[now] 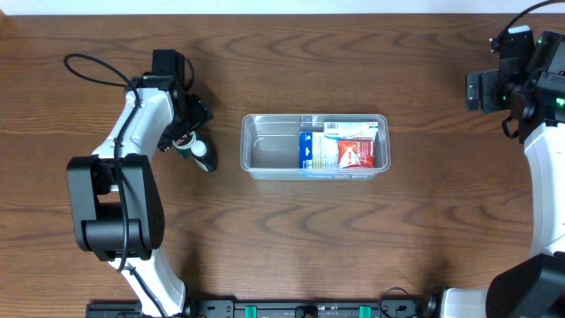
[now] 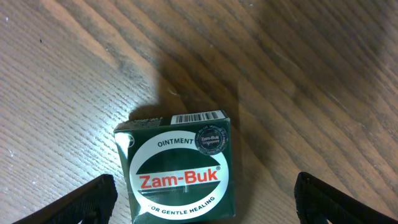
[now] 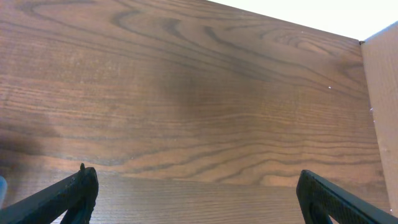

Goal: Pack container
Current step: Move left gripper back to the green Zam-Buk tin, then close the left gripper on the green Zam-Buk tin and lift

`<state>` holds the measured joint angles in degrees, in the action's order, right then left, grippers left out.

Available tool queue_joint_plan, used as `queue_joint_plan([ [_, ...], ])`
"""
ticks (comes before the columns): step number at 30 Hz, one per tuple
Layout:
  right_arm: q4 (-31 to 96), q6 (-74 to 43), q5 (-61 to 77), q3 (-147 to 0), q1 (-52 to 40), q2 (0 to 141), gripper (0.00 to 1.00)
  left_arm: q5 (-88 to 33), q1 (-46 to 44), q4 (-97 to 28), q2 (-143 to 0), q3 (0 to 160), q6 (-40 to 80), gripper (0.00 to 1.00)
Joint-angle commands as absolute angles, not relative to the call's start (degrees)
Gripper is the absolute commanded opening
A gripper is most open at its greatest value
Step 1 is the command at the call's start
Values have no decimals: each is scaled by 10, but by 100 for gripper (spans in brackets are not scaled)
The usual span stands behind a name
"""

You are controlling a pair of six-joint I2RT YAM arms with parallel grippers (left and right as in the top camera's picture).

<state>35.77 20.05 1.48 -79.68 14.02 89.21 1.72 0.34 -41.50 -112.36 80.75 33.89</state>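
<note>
The clear plastic container (image 1: pixel 265 146) stands at the table's middle. Its right half holds a blue-and-white packet (image 1: pixel 316 148) and a red-and-white packet (image 1: pixel 356 154); its left half is bare. A dark green Zam-Buk ointment box (image 2: pixel 177 168) lies flat on the wood, left of the container, and also shows in the overhead view (image 1: pixel 205 156). My left gripper (image 2: pixel 205 190) is open just above it, its fingers either side of the box and apart from it; it also shows in the overhead view (image 1: pixel 190 132). My right gripper (image 3: pixel 199 193) is open and empty over bare wood at the far right (image 1: pixel 481 91).
The table's far edge and a pale wall show at the top of the right wrist view (image 3: pixel 298 15). A black cable (image 1: pixel 88 66) loops behind the left arm.
</note>
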Motion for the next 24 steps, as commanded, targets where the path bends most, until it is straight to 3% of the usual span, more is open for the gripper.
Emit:
queue_joint_plan([
  [1,358,193,15,-800,143,896,99,20,12,-415,-1132,794,361,92],
  [6,358,193,15,-800,143,896,99,20,17,-415,-1132,776,369,97],
  [24,358,193,15,-800,143,896,99,-4,17,-393,-1181,760,372,98],
])
